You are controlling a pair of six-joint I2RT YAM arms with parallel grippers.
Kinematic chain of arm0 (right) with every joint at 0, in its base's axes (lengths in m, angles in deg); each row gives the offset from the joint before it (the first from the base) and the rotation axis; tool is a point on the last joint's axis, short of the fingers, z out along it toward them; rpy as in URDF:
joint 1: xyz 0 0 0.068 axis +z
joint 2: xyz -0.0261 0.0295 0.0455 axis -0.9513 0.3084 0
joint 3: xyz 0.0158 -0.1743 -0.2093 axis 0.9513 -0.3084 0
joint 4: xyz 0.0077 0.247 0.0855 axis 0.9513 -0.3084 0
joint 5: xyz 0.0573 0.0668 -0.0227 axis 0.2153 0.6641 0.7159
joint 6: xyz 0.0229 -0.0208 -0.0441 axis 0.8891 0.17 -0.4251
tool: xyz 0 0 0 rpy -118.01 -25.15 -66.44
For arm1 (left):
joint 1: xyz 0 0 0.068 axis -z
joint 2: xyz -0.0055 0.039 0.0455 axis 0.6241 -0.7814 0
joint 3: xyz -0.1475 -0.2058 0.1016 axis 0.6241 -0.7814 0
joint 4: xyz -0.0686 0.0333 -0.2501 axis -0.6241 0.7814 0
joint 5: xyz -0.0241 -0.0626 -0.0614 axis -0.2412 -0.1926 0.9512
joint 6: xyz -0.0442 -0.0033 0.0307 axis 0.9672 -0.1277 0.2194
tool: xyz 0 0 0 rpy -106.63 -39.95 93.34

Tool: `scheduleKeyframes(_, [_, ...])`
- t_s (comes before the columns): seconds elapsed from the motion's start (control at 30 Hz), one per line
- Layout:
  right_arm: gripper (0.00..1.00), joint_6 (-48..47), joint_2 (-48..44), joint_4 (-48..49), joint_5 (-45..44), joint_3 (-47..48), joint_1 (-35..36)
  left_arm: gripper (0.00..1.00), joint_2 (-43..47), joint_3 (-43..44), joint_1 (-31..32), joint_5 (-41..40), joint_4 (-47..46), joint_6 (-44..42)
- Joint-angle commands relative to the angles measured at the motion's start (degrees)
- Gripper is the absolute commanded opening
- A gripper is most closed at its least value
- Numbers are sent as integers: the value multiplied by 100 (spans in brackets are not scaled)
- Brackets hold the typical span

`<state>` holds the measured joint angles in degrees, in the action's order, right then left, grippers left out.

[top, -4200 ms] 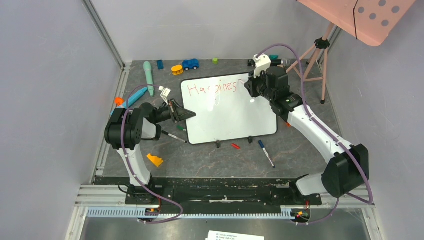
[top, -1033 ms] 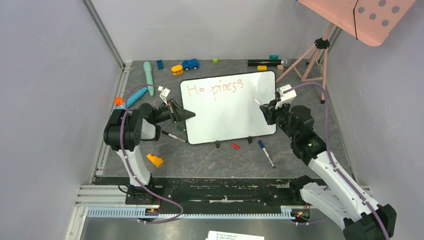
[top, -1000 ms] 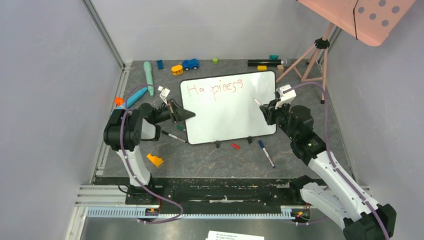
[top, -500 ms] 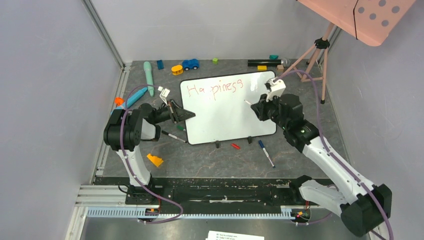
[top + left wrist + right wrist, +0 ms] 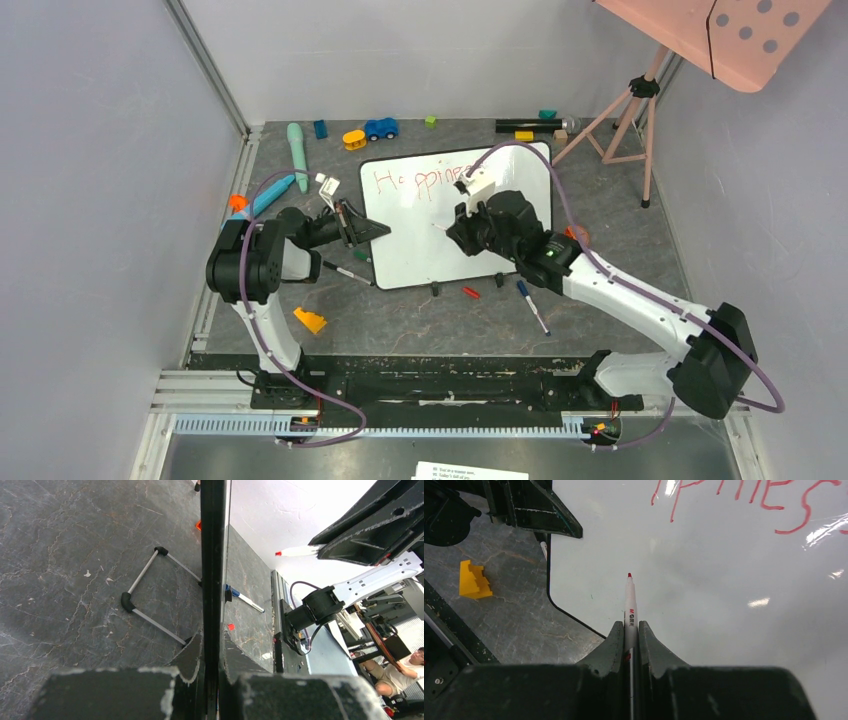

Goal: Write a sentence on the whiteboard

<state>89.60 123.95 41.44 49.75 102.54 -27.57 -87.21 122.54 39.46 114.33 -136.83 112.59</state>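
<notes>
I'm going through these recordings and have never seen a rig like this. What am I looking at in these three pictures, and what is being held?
Two robot arms are bolted at the near edge of a grey table. The overhead picture looks down from above and behind them. The other two come from small cameras on each wrist, so each shows its own fingers. The left gripper is clamped on the side rim of a whiteboard, apparently steadying it. The right gripper is closed on a red marker, with its tip over the blank middle of the board. I cannot tell whether the tip touches. Red writing runs along the board's top. Scattered around lie a blue toy car, a yellow block and spare pens.
</notes>
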Motion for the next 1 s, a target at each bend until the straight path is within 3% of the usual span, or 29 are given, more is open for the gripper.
scheduleKeyframes(0.0, [0,-278,270,449,-219,387,198,2,209,-103,-49,-35,-317,-597])
scheduleKeyframes(0.5, [0,-846,460,844,-629,400,321,2,140,-21,-49,-28,-317,-543])
scheduleKeyframes(0.97, [0,-786,857,780,-783,620,321,2,106,6,-50,-9,-317,-537])
